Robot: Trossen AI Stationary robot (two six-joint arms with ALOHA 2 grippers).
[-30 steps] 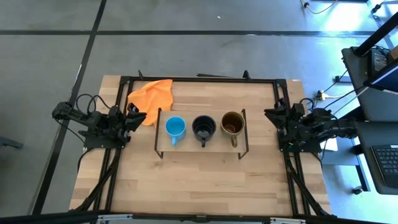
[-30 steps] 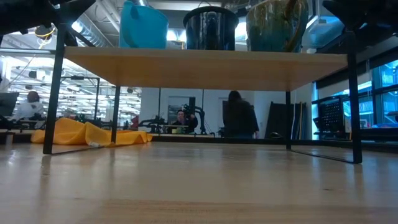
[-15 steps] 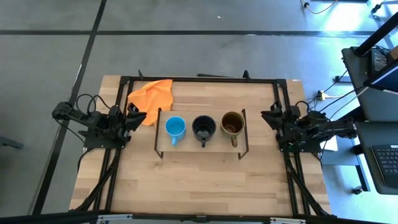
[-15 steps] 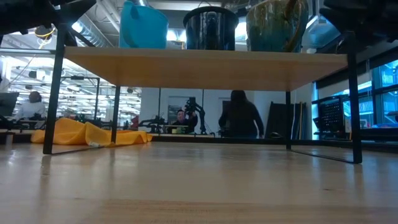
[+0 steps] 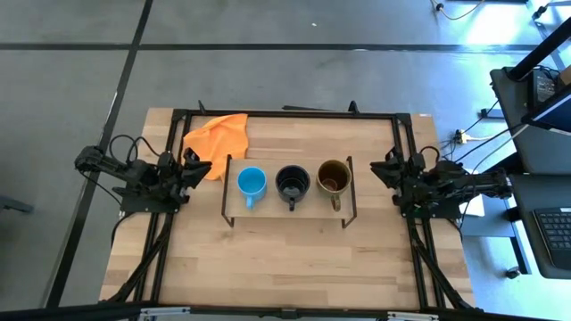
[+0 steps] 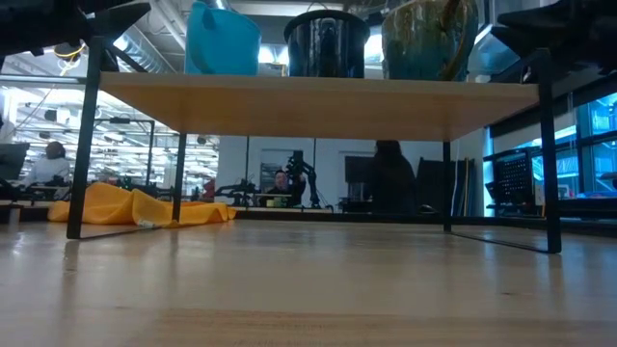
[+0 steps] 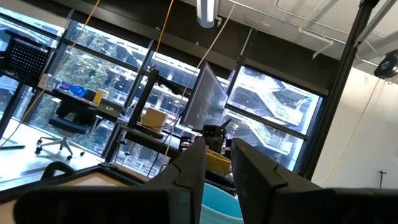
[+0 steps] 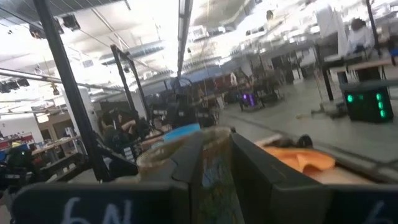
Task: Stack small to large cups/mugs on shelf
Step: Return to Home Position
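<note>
Light-blue mug (image 5: 252, 184): report position. — Inspector

Upright on the shelf (image 5: 285, 212), at the end nearest the left arm. Black mug (image 5: 293, 183) stands beside it at centre. The olive-brown mug (image 5: 334, 177) occupies the end nearest the right arm. All three stand apart from one another, ordered small to large. — Technician

Change over the last second? — Inspector

None at the mugs or the shelf. Left gripper (image 5: 202, 166) has held its place off the shelf's end, by the orange cloth (image 5: 217, 134). Right gripper (image 5: 378, 168) has shifted slightly toward the shelf's other end while remaining clear of it. Beyond the tabletop (image 5: 285, 267), a person (image 6: 390, 178) has walked across the room, which has no bearing on the job. — Technician

Gripper state? — Inspector

Each wrist view shows the fingers drawn nearly together, with a slim slot between them, pinching nothing. — Technician

Meaning for the task? — Inspector

Placement looks complete. Judged from the layout, only parking the arms is left. The right arm's small drift reads as settling, not a new reach. Risk is low provided that arm does not clip the wire legs (image 6: 547, 154). — Technician
</note>
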